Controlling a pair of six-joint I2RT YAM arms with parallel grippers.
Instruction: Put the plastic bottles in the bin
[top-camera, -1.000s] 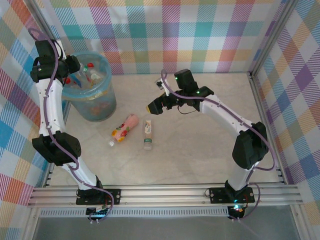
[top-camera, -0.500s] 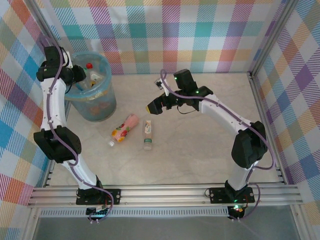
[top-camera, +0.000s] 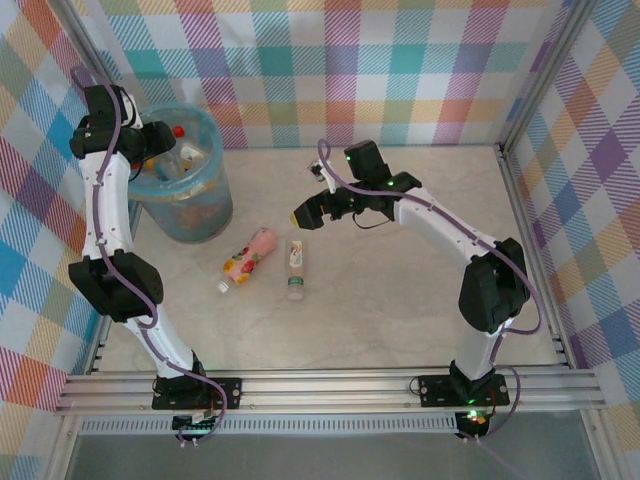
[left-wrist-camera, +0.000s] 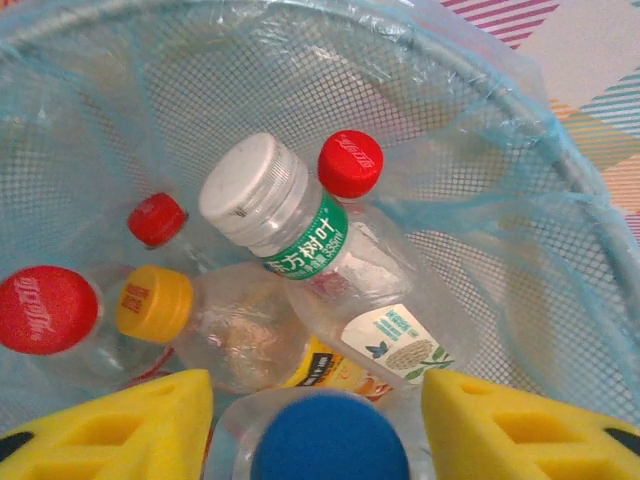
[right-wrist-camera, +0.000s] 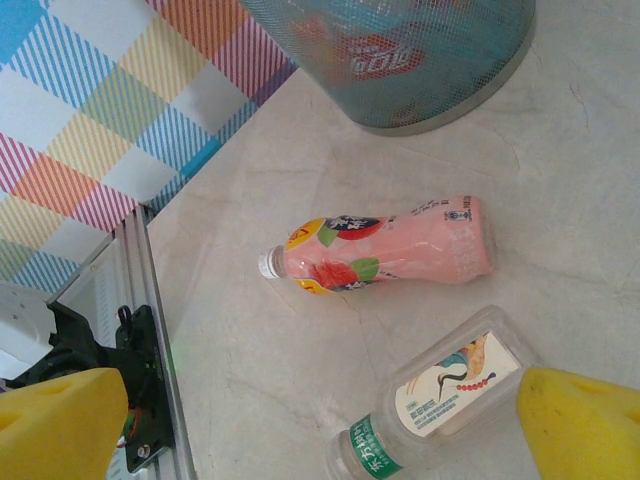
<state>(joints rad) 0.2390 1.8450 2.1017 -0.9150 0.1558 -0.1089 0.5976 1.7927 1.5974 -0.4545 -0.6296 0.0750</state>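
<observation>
Bottles (left-wrist-camera: 335, 255) (3 red caps (left-wrist-camera: 350, 163)), blue-lined bin (left-wrist-camera: 520, 190)

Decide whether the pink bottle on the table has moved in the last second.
No. The pink bottle lies just where it did near the bin.

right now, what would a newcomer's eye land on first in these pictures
The blue-lined bin at the far left draws the eye first, crowded with bottles in red, yellow, white and blue caps, the open left gripper poised above them. Then the pink bottle and the clear bottle lying side by side on the table, with the open right gripper hovering beyond them.
</observation>
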